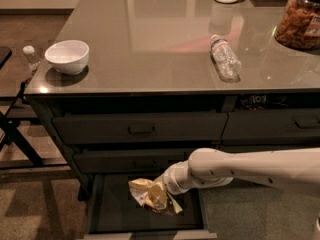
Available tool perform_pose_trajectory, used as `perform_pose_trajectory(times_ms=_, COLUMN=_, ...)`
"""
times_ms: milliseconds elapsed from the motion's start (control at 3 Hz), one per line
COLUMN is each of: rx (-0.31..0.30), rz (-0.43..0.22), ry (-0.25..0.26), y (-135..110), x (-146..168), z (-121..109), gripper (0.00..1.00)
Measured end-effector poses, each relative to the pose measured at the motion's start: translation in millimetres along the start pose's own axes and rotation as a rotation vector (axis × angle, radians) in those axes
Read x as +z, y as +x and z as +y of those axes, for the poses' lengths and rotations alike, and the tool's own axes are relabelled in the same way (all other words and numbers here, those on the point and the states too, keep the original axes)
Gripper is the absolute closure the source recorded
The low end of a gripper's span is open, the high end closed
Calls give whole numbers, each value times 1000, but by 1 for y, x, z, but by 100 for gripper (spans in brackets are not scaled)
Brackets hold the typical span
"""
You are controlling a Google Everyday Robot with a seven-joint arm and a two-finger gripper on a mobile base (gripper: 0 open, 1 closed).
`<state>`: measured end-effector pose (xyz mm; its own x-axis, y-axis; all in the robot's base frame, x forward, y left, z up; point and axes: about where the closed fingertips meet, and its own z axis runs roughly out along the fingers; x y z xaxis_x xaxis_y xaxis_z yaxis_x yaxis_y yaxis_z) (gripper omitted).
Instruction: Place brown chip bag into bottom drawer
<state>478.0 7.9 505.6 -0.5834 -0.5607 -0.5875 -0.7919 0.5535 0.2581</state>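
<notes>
Room: bottom drawer (112,215) pulled out, with bare floor left of and in front of the bag, and closed drawer fronts just above.
Bag: brown chip bag (146,194) over the drawer's middle.
Jaws: gripper (164,191) low in the drawer, pinching the bag's right side.
Hidden: crumpled foil covers the pinch; cannot tell whether the bag touches the floor.

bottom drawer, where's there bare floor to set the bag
Bare floor of the dark grey-green bottom drawer lies left of the crinkly yellow-and-brown chip bag and along the pale front edge. Crowded at right rear, where the gripper meets the bag.
</notes>
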Motion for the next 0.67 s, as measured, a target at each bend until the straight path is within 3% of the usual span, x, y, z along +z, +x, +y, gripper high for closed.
perform_pose_trajectory(times_ms=667, rx=58, rz=18, ry=100, y=-1, x=28, z=-33, gripper=100)
